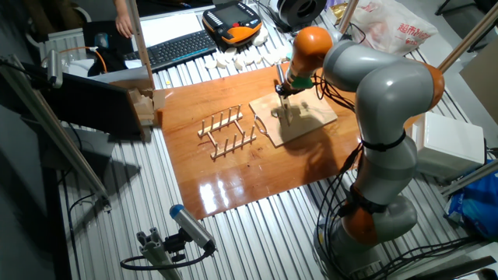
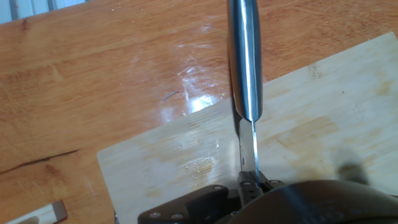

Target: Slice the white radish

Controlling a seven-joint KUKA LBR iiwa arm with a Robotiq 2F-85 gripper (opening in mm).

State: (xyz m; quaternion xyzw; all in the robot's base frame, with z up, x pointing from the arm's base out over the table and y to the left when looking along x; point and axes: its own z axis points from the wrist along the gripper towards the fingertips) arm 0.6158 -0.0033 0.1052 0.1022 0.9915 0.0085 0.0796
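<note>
Knife (image 2: 245, 62): clenched in the fingers (image 2: 249, 180), blade running straight ahead over the cutting board (image 2: 311, 124). White radish: not visible; bearing from blade undeterminable.

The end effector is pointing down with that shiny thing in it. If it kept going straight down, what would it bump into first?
Probably the cutting board. The end effector holds a knife above the board, so the knife would likely hit the wood first. No radish shows in that path, though depth is hard to judge.

Beside the pale, light-wood cutting board (image 1: 299, 118), the bench (image 1: 226, 175) is glossy orange-brown with a dark grain streak; above the board, a shiny silver-steel knife (image 2: 245, 68).
</note>
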